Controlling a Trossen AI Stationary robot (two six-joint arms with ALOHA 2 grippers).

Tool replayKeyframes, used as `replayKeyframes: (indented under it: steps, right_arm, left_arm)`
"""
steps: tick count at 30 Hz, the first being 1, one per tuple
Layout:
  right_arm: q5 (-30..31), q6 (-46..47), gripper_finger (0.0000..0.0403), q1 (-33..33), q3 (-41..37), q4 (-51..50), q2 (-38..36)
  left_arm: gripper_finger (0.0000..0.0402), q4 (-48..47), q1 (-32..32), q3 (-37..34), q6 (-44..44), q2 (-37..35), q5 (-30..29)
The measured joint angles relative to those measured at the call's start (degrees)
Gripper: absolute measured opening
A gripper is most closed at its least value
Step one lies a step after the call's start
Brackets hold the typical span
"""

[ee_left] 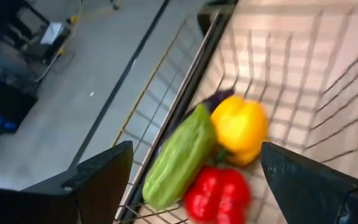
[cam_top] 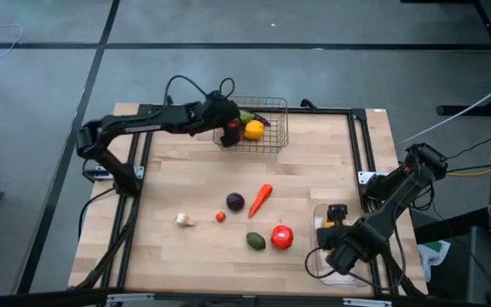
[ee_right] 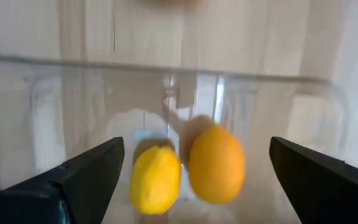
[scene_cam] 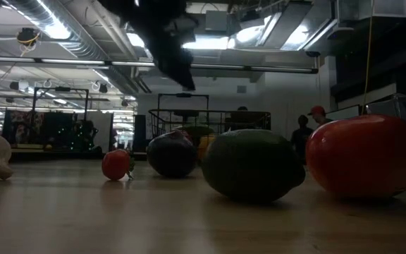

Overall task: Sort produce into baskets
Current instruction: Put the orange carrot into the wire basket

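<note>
My left gripper (cam_top: 228, 134) is open over the near left corner of the wire basket (cam_top: 273, 143) at the table's far side. Between its fingers, the left wrist view shows a green gourd (ee_left: 179, 155), a yellow pepper (ee_left: 238, 127) and a red pepper (ee_left: 219, 193) lying in the basket. My right gripper (cam_top: 336, 218) is open above the clear tray (cam_top: 318, 269) at the near right. A lemon (ee_right: 156, 180) and an orange (ee_right: 216, 163) lie in the tray. A carrot (cam_top: 260, 199), a purple piece (cam_top: 235, 201), an avocado (cam_top: 256, 240) and a red tomato (cam_top: 282, 237) lie on the table.
A pale garlic (cam_top: 184, 220) and a small red tomato (cam_top: 221, 217) lie left of the other loose pieces. A black frame (cam_top: 361, 145) runs along the table's sides. People stand in the room behind the table (scene_cam: 309, 130).
</note>
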Motion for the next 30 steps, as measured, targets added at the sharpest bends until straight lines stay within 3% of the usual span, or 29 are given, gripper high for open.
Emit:
replayKeyframes:
  steps: [13,23,30]
  right_arm:
    - [4.8,-22.1,0.0399,-13.3,2.7,3.7,0.0]
    - [4.8,-39.2,0.0399,-23.5,2.7,16.1,0.0]
    - [4.8,-45.6,0.0399,-28.7,2.7,22.0,1.6]
  left_arm:
    - [0.035,-12.7,-11.3,0.0,-15.8,-12.3,0.1]
    - [0.035,-28.4,-20.7,0.0,-28.7,-12.7,0.2]
    - [0.035,-31.0,-26.3,0.0,-36.2,-12.7,0.2]
